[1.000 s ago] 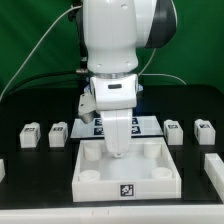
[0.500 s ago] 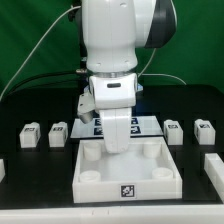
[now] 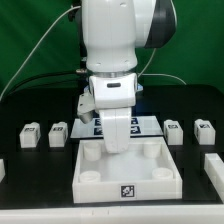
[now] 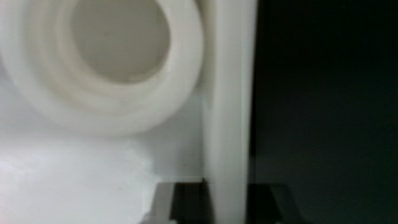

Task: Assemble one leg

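Note:
Four small white legs with marker tags stand in a row on the black table. Two are at the exterior view's left (image 3: 30, 134) (image 3: 59, 132) and two at its right (image 3: 174, 131) (image 3: 203, 131). My gripper (image 3: 118, 150) touches none of them. It is lowered into the back of the large white tray-like part (image 3: 110, 185). In the wrist view my gripper (image 4: 228, 205) straddles the tray's thin upright wall (image 4: 228, 90). A dark fingertip (image 4: 192, 205) sits close against each side of it. A round corner socket (image 4: 107, 50) lies beside the wall.
The marker board (image 3: 150, 124) lies behind the tray, partly hidden by the arm. Other white parts show at the exterior view's left edge (image 3: 2, 168) and right edge (image 3: 214, 168). Cables hang behind the arm.

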Robot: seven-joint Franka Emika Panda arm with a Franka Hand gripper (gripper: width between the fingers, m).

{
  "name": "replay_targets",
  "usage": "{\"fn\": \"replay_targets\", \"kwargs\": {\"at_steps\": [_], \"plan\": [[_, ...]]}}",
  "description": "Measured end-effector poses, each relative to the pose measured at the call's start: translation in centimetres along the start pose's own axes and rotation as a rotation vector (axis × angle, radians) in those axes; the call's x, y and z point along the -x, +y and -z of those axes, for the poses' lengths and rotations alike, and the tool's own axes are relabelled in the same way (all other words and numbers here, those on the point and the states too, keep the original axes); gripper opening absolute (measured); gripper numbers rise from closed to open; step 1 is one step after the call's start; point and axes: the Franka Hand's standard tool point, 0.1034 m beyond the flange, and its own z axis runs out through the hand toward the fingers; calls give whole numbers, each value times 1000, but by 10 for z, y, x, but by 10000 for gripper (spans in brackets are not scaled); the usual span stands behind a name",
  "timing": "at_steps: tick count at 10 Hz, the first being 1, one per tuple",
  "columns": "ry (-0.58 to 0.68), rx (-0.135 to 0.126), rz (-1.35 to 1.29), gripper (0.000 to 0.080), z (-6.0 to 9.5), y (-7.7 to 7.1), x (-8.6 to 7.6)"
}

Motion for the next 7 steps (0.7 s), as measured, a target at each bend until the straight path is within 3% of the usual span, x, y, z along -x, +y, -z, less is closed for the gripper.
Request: {"fn": "replay_targets", "kwargs": {"at_steps": [2,5,7], "plan": [[7,9,8,69,-1,6,-9],[37,38,-23,70,1,38,-53],[47,54,-25,70,1,53,-62]]}}
